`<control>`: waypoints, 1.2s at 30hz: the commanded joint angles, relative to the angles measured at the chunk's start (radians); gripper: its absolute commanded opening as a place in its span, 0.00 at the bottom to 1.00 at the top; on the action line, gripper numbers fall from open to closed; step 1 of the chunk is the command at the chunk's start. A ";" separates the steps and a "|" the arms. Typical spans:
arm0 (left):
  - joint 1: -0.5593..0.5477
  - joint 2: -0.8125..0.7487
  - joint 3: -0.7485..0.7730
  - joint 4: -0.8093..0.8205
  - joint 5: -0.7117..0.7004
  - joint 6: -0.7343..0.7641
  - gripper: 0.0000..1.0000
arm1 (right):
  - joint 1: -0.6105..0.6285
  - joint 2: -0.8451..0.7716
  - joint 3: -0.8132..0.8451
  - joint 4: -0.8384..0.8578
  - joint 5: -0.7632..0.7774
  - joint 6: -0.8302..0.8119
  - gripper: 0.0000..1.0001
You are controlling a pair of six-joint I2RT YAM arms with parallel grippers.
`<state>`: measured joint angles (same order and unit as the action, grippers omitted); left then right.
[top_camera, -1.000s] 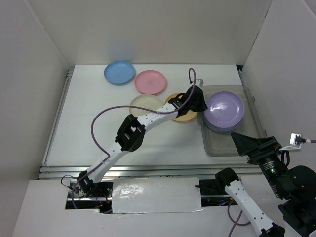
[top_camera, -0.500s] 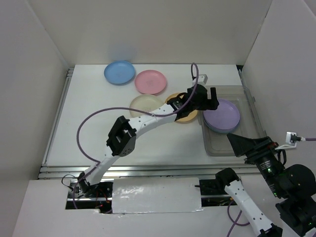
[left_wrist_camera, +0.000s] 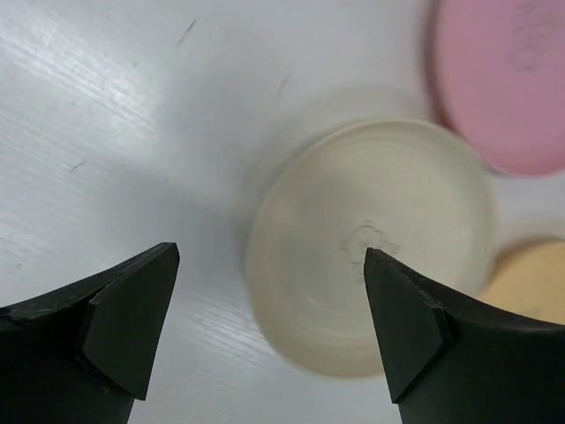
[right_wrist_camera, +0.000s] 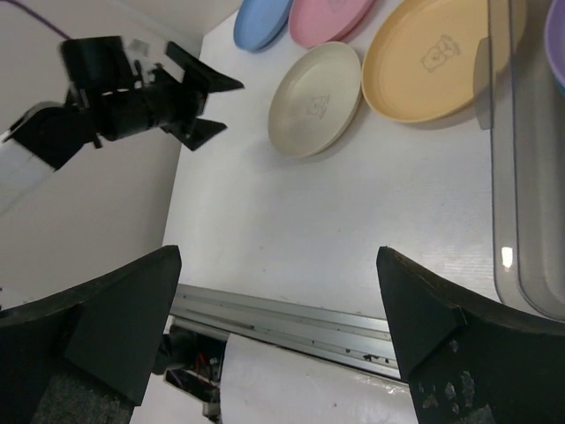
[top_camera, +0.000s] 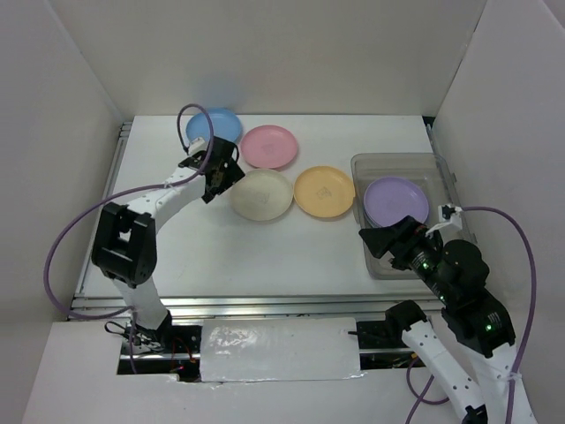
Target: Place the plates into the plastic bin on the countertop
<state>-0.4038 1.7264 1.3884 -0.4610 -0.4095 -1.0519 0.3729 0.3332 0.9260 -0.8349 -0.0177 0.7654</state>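
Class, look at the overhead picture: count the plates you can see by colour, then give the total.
Blue plate: 1
Pink plate: 1
Cream plate: 1
Orange plate: 1
Purple plate: 1, in the plastic bin; any beneath it are hidden
Total: 5 plates in view

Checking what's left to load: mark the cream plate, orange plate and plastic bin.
cream plate (left_wrist_camera: 353, 221): left wrist view, its centre.
orange plate (top_camera: 324, 192): top external view, its centre.
plastic bin (top_camera: 397, 157): top external view, far rim.
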 commanded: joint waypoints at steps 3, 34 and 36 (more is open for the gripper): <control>0.016 0.091 -0.014 0.039 0.089 0.059 0.99 | -0.005 0.024 -0.055 0.166 -0.105 0.003 1.00; -0.464 -0.226 -0.106 -0.301 -0.298 0.001 0.00 | 0.069 0.553 0.008 0.385 -0.051 -0.132 1.00; -0.527 -0.258 -0.123 -0.285 -0.282 0.004 0.00 | 0.087 0.651 0.039 0.405 -0.031 -0.144 1.00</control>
<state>-0.8856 1.5074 1.2739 -0.6884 -0.6312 -1.0664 0.4355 0.8879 0.8959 -0.5446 -0.0811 0.6685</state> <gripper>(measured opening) 0.052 0.998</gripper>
